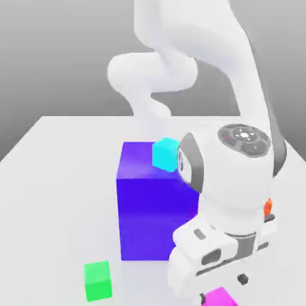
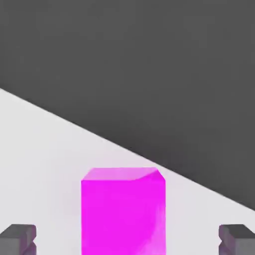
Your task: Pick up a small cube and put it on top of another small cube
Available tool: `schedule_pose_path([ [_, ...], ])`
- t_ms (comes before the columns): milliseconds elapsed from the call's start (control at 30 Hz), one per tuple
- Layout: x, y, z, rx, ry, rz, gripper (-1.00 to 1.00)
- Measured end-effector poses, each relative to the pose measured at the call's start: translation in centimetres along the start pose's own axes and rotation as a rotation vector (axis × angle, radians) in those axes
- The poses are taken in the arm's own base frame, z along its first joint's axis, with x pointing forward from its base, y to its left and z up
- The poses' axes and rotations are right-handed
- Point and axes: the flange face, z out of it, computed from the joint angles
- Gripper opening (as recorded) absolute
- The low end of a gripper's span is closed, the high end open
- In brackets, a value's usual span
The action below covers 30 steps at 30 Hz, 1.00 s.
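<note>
Progress is slight: the gripper (image 2: 127,239) hangs spread wide over the magenta cube (image 2: 122,211), fingertips either side, nothing pinched. The green cube (image 1: 97,280) sits well apart on the table (image 1: 54,179). Grasping, lifting and stacking remain

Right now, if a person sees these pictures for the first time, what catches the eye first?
The white arm fills the exterior view's right, bent low over a magenta cube, which sits between the open gripper's fingertips. A big blue-violet block stands mid-table, a green cube in front of it.
</note>
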Motion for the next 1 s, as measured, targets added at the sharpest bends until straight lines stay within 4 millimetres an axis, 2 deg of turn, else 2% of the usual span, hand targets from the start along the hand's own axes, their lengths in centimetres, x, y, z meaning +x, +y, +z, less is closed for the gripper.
schedule_pose_path([
  [33,-0.1,0.0,0.9,0.000,-0.001,-0.001,-1.00],
  [233,-0.1,0.0,1.4,-0.001,-0.001,-0.001,-1.00],
  [300,0.0,0.0,-0.1,-0.001,-0.001,-0.001,-1.00],
  [400,0.0,0.0,-3.9,-0.001,-0.001,-0.001,-1.00],
  [467,0.6,2.4,-5.4,-0.010,0.003,0.012,-1.00],
  [633,2.3,11.0,-7.7,-0.030,0.009,0.064,-1.00],
  [833,2.0,21.3,-9.9,-0.012,0.001,0.136,-1.00],
  [900,1.7,23.3,-9.3,-0.003,-0.001,0.151,-1.00],
  [1000,1.6,23.8,-6.0,0.000,-0.001,0.153,-1.00],
])
